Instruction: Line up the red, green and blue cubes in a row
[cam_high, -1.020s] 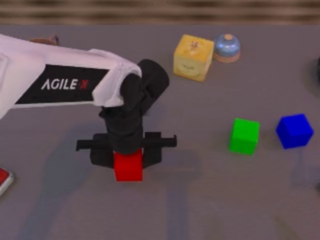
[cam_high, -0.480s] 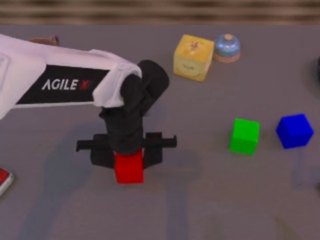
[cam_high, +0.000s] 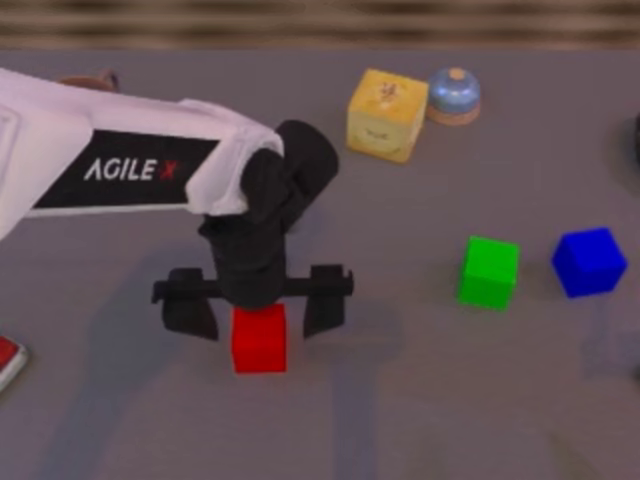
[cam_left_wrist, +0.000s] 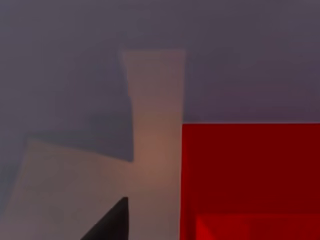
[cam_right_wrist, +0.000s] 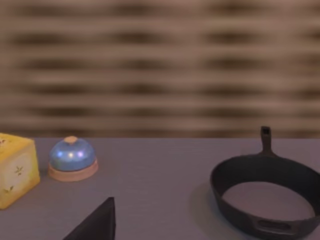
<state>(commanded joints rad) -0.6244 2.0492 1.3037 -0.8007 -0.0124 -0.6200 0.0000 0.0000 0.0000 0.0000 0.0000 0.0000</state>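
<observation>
One red cube (cam_high: 259, 338) sits on the desk (cam_high: 420, 400) between the left tool's (cam_high: 255, 312) spread fingers, not pinched.

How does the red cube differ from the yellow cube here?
The red cube is smaller than the yellow cube. The red cube is plain, while the yellow cube has a printed face. The red cube sits between the open fingers of the left claw at the table's left-centre; the yellow cube stands free at the far edge, beside a bell. Both rest on the table.
</observation>
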